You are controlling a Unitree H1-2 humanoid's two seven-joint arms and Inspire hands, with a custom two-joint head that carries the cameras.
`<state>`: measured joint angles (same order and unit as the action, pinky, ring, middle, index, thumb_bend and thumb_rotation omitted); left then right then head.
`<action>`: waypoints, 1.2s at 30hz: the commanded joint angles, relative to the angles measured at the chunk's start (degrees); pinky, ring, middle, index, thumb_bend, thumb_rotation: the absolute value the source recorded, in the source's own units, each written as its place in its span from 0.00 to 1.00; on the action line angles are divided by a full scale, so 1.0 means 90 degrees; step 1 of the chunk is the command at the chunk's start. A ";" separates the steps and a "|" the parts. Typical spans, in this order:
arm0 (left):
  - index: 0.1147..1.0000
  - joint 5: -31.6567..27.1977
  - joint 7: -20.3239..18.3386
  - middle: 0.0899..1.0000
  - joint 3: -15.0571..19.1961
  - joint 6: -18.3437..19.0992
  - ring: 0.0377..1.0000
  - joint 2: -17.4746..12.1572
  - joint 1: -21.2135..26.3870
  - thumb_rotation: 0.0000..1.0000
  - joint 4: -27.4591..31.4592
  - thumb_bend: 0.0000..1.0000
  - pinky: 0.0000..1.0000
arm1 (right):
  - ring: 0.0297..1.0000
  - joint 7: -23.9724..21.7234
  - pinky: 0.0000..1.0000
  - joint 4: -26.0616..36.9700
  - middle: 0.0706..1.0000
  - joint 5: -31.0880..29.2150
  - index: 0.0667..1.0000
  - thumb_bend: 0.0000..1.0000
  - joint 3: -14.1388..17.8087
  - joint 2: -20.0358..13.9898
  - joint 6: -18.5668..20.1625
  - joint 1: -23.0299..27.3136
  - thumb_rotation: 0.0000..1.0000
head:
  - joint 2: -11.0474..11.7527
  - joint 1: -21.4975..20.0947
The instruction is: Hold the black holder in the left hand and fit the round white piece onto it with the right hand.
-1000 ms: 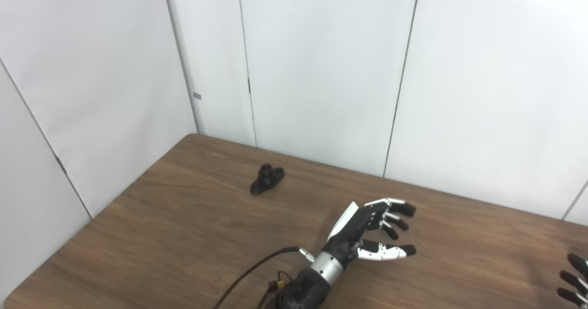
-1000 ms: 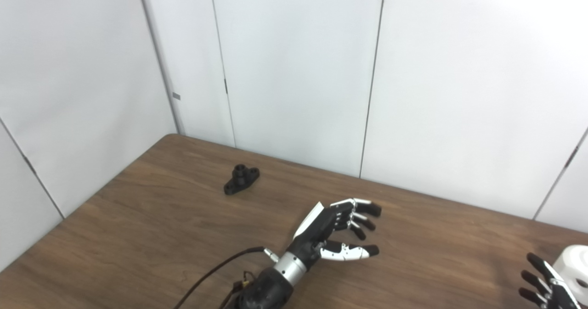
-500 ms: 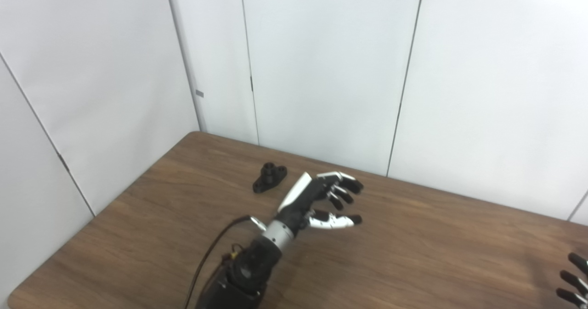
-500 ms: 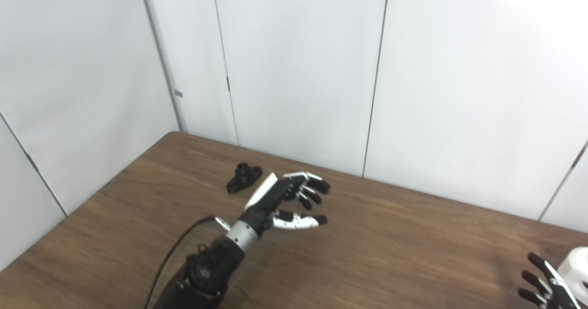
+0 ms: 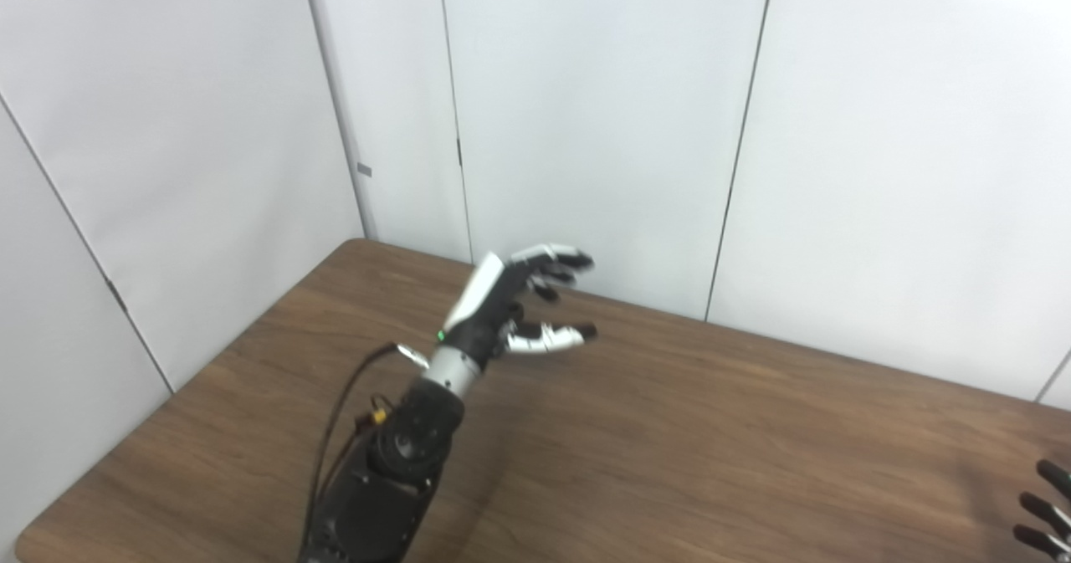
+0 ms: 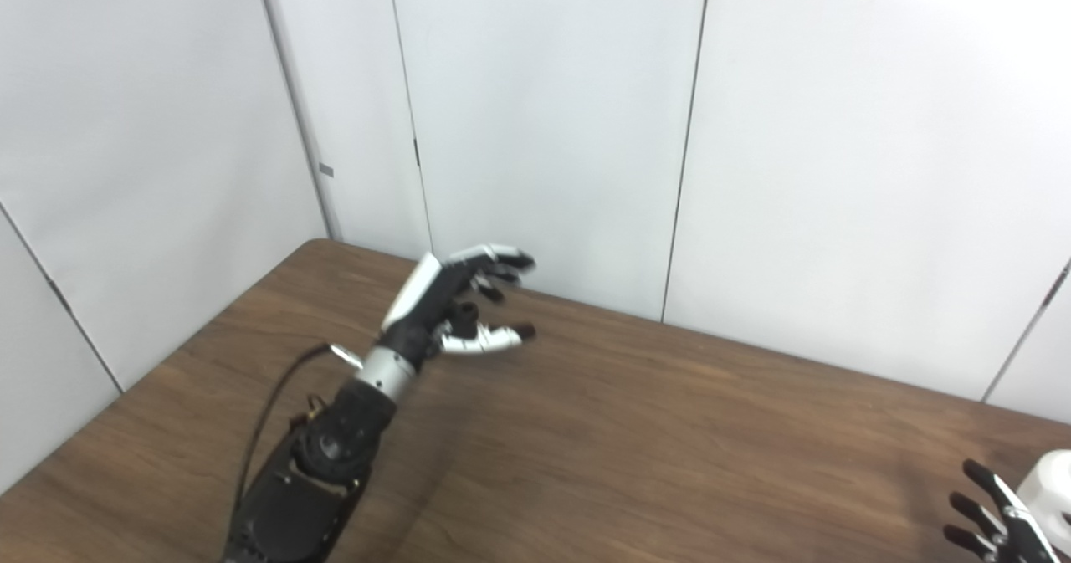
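Left eye view: the left robot hand (image 5: 510, 304) hangs over the far left of the surface (image 5: 711, 446), fingers spread, grasping nothing; it hides the holder. Only the right robot hand's fingertips (image 5: 1042, 509) show, so its state is unclear.

Right eye view: the holder (image 6: 465, 315) peeks out between the left fingers and thumb, contact unclear. The white piece (image 6: 1050, 483) sits just beside the right robot hand (image 6: 996, 517), whose fingers are spread.

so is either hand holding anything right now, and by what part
Nothing is clearly held. The left hand is open over the black holder, fingers still apart. The right hand sits open beside the round white piece.
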<state>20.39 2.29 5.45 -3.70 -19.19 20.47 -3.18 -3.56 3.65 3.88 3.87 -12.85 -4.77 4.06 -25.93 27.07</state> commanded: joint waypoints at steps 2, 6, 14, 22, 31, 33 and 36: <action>0.71 0.0392 0.0404 0.84 0.0183 0.0238 0.83 -0.0191 0.0325 0.00 0.0291 0.73 0.72 | 0.86 -0.0011 0.78 0.0212 0.95 -0.0108 0.89 0.64 0.0080 -0.0084 -0.0081 0.0146 0.02 | -0.0014 -0.0005; 0.76 0.0824 0.0707 0.93 0.0264 0.0404 0.95 -0.0318 0.0376 0.06 0.0246 0.73 0.82 | 0.86 -0.0010 0.78 0.0264 0.95 -0.0080 0.89 0.63 0.0090 -0.0094 -0.0046 0.0126 0.00 | -0.0026 0.0022; 0.78 0.1302 0.1235 1.00 0.0419 0.0750 1.00 -0.0499 0.0513 0.19 -0.0051 0.82 0.92 | 0.85 -0.0033 0.77 0.0315 0.96 -0.0096 0.89 0.62 0.0121 -0.0125 -0.0043 0.0105 0.00 | -0.0069 0.0055; 0.78 0.1628 0.1136 1.00 0.0235 0.1380 1.00 -0.0788 0.0545 0.32 -0.0421 0.96 1.00 | 0.85 -0.0032 0.75 0.0315 0.96 -0.0093 0.90 0.62 0.0192 -0.0111 -0.0065 0.0104 0.01 | -0.0124 0.0040; 0.83 0.1580 0.0679 1.00 0.0024 0.2169 1.00 -0.0977 0.0611 0.42 -0.0720 1.00 1.00 | 0.85 -0.0046 0.75 0.0410 0.97 -0.0066 0.91 0.62 0.0191 -0.0107 0.0015 0.0079 0.02 | -0.0174 0.0008; 0.84 0.1584 0.0600 1.00 -0.0027 0.2321 1.00 -0.1001 0.0613 0.43 -0.0742 1.00 1.00 | 0.85 -0.0043 0.76 0.0420 0.97 -0.0082 0.91 0.62 0.0201 -0.0100 0.0032 0.0070 0.02 | -0.0180 0.0000; 0.83 0.1602 0.0544 1.00 -0.0118 0.2435 1.00 -0.1038 0.0614 0.44 -0.0807 1.00 1.00 | 0.85 -0.0054 0.76 0.0392 0.97 -0.0082 0.91 0.62 0.0202 -0.0117 -0.0002 0.0060 0.06 | -0.0183 -0.0006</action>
<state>34.00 6.46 4.23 17.97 -26.14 23.07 -11.09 -4.27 5.39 3.64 5.15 -13.05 -3.73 3.67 -27.51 27.07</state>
